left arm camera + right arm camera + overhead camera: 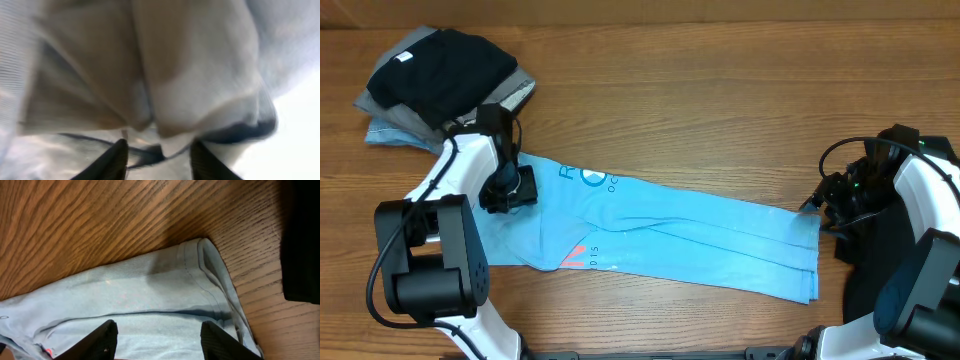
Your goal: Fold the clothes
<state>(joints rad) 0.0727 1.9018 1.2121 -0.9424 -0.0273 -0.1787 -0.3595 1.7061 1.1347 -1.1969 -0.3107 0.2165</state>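
Stretching across the streaky wood-grain surface (720, 100) from 9 o'clock toward 4 o'clock lies the sky-blue T-shirt (700, 235), soft knit folded into a long, narrow, faintly creased band with a stitched hem at its 3 o'clock end. A rumpled pile of black and grey garments (440, 75) sits at 10 o'clock. The left gripper (157, 160) is buried in bunched, blurred cloth at the band's 9 o'clock end, so whether its jaws pinch it cannot be told; the right gripper (159, 342) stands over the hem, jaws wide.

place: robot lab bench | evidence: cabled left arm (458, 168) and right arm (920, 185) at wood-grain table (720, 110) | clothes pile (440, 65)
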